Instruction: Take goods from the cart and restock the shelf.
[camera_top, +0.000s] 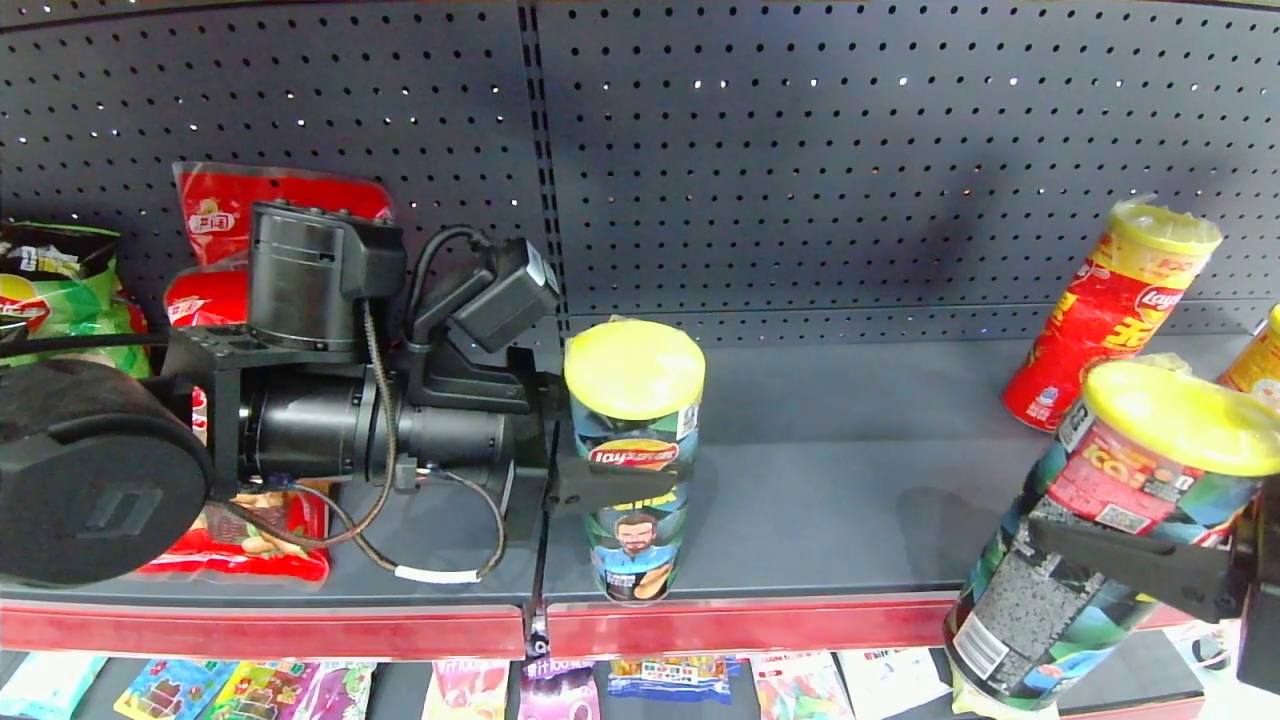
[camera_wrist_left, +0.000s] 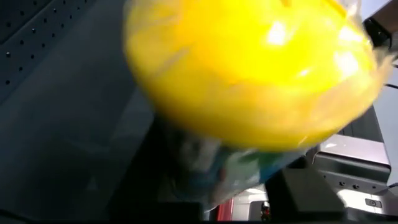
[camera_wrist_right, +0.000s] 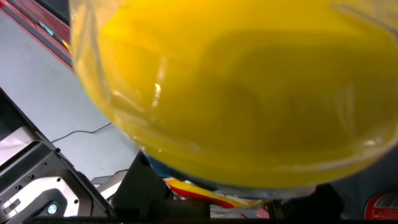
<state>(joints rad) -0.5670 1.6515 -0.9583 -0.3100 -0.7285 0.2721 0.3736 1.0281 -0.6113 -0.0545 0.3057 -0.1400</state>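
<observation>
A dark grey metal store shelf (camera_top: 830, 500) with a red front lip (camera_top: 750, 625) stands before a grey perforated back panel (camera_top: 800, 150). The shelf surface is smooth and matt, and the panel is dotted with small round holes.

The left gripper (camera_top: 612, 482) is opening its black fingers around the middle of a tall cylindrical chip can with a blue-green label (camera_top: 640, 545). This can is on the shelf, near the seam between two shelf sections. It stands upright, long axis vertical, its flat yellow plastic lid facing up and its base by the front lip.

At the lower right, the right gripper (camera_top: 1075, 540) grasps a second blue-green chip can (camera_top: 1170, 420) between its fingers. That can is in front of the shelf and tilted, with its yellow lid up and to the right. Its base is down to the left, below the level of the lip.

A red cylindrical can with a yellow lid (camera_top: 1105, 320) leans against the back panel on the right of the shelf. It sits just behind the second can's lid. Glossy red snack bags (camera_top: 235, 200) and a green crinkled bag (camera_top: 55, 290) sit on the left of the shelf, behind the left arm. Bright flat packets (camera_top: 650, 685) lie on the level below.
</observation>
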